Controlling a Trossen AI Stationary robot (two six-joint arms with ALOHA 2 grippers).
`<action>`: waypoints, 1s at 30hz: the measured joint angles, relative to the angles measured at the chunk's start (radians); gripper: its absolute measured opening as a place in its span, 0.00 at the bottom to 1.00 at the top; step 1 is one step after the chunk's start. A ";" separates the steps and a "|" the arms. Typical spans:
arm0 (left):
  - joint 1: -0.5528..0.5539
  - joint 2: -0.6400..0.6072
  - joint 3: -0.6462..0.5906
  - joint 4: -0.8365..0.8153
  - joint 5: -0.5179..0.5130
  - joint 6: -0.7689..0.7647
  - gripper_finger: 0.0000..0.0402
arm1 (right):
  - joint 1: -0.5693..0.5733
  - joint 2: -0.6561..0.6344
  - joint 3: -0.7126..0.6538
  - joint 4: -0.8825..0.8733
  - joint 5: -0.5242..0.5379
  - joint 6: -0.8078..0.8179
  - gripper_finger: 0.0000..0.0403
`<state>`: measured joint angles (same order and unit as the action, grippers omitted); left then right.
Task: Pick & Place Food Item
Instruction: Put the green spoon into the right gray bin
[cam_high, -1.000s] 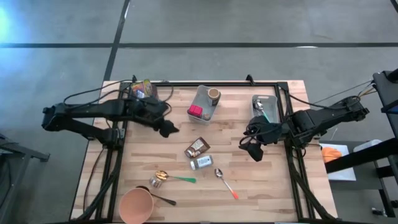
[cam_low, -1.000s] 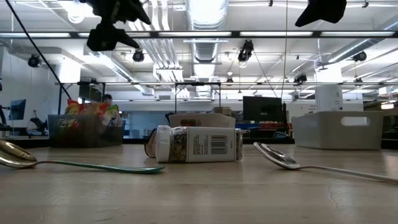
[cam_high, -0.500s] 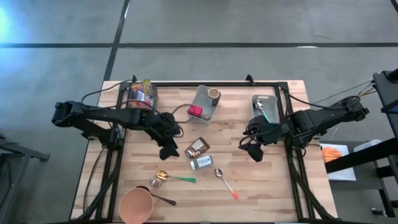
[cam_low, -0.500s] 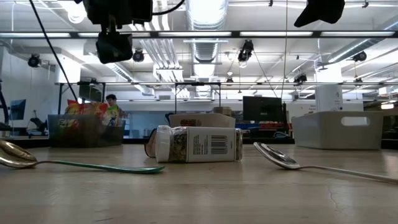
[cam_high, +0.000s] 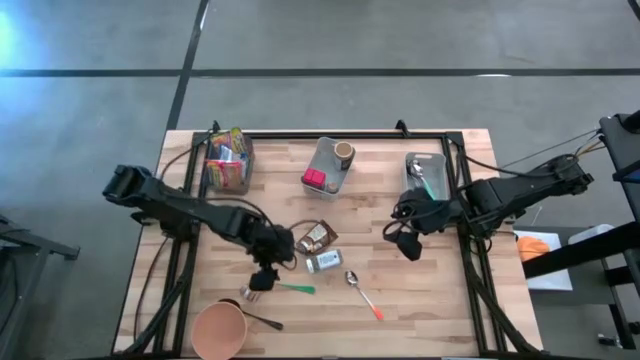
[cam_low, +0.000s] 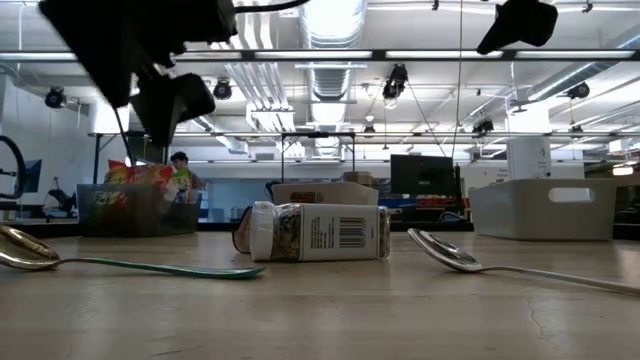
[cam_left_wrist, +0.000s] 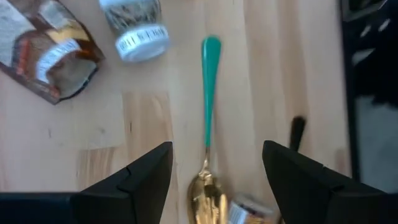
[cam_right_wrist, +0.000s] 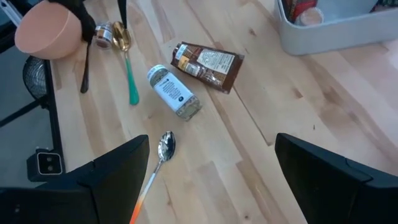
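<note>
A brown food packet (cam_high: 318, 236) lies flat at the table's middle, and a spice jar (cam_high: 323, 262) lies on its side just nearer. My left gripper (cam_high: 265, 272) hovers open to the left of the jar, tipped downward over a gold spoon with a green handle (cam_left_wrist: 208, 124). Its fingers stand on either side of the spoon's bowl without touching it. The jar (cam_left_wrist: 134, 25) and the packet (cam_left_wrist: 53, 53) lie beyond the fingers. My right gripper (cam_high: 405, 243) waits open above the table's right half, with the jar (cam_right_wrist: 174, 92) in its wrist view.
A bin of snack bags (cam_high: 227, 158) stands at the far left, a grey bin (cam_high: 330, 167) with a cup at far centre, another bin (cam_high: 427, 175) at far right. A pink bowl (cam_high: 219, 330), a small tin (cam_high: 250, 294) and a red-handled spoon (cam_high: 362, 293) lie near the front.
My left gripper has swung from beside the snack bin toward the table's near edge and its middle, sinking lower and rolling its wrist. It now hangs over the green-handled spoon, still open. Nothing on the table has moved.
</note>
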<state>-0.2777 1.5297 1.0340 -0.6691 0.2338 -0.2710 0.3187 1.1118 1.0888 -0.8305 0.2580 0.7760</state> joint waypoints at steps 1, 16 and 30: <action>-0.011 0.018 0.000 -0.005 -0.003 0.016 0.63 | 0.000 0.000 -0.003 0.000 -0.003 0.007 0.86; -0.119 0.191 -0.013 -0.004 -0.134 0.107 0.63 | 0.000 -0.007 -0.001 0.087 -0.004 -0.013 0.86; -0.164 0.234 -0.043 0.120 -0.168 0.051 0.53 | 0.000 -0.058 0.002 0.153 -0.003 -0.020 0.86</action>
<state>-0.4412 1.7641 0.9910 -0.5490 0.0655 -0.2202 0.3185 1.0533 1.0908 -0.6771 0.2554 0.7563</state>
